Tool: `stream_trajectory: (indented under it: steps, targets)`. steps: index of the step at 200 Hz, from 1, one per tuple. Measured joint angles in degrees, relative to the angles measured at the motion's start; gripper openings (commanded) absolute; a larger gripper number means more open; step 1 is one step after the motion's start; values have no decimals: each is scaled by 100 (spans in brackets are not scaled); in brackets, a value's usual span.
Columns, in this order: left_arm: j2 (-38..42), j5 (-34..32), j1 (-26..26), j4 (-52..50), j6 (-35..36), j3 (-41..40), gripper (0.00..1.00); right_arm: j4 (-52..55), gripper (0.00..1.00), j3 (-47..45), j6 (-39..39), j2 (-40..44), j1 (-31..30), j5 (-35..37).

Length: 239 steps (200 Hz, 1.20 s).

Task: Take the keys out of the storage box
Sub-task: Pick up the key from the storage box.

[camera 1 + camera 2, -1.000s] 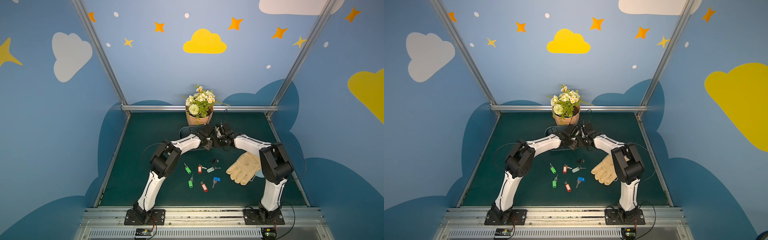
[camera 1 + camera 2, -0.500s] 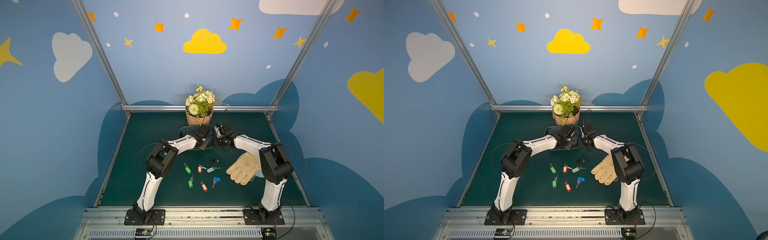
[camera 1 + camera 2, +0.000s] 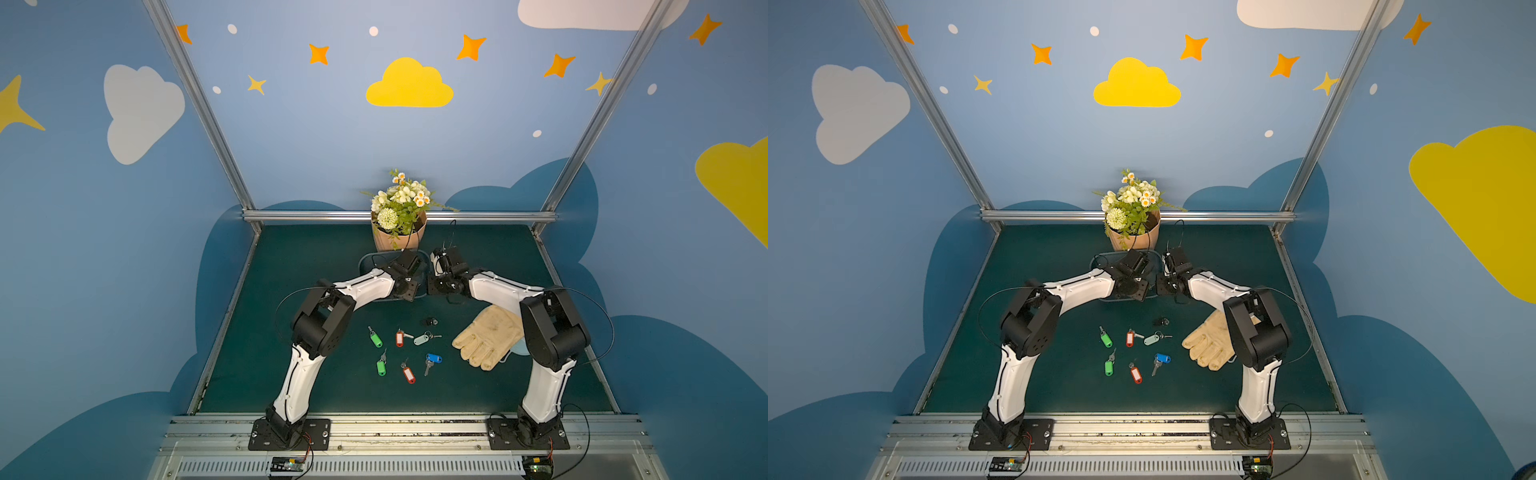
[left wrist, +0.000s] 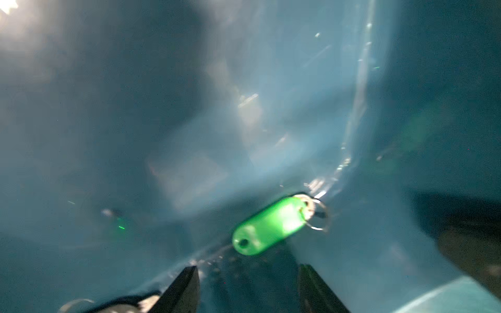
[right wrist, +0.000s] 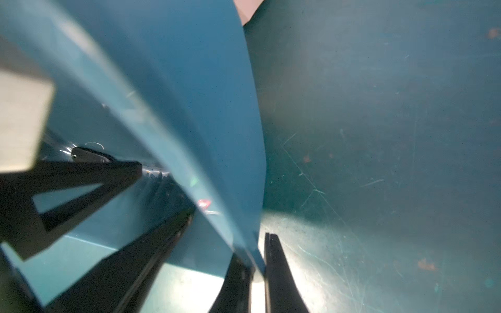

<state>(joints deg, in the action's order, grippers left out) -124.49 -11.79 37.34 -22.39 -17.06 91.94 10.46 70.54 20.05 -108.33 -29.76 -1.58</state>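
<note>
Your right tool (image 5: 256,249) is clamped on the translucent blue-grey wall of the storage box (image 5: 206,113), which sits on the dark green bench (image 3: 291,257) just before the peach flower pot (image 3: 395,243). Your left tool (image 4: 249,268) is inside the box, jaws parted, holding nothing (this view is blurred). A key (image 4: 268,226) with a glossy green oblong tag and metal ring lies just ahead. Seven more keys (image 3: 400,337) lie on the bench near a tan glove (image 3: 486,336). Over the last second your left tool drew slightly away from the right one.
</note>
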Motion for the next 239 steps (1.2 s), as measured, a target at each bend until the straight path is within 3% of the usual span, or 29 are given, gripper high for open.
stream_trajectory:
  steps: [55, 84, 200, 224, 239]
  targets:
    - [-13, 282, -33, 234, -964, -122, 69, -599, 0, -470, 72, 186, -7, -105]
    - [-44, 278, -31, 358, -1224, -122, 64, -852, 0, -651, 63, 280, -33, -151]
    - [-146, 446, -59, 841, -1729, -107, 61, -1097, 0, -682, 72, 293, -109, -188]
    - [-164, 476, -55, 927, -1799, -107, 51, -1150, 0, -699, 72, 293, -111, -195]
    - [-173, 505, -44, 1003, -1845, -127, 52, -1224, 0, -745, 66, 293, -125, -199]
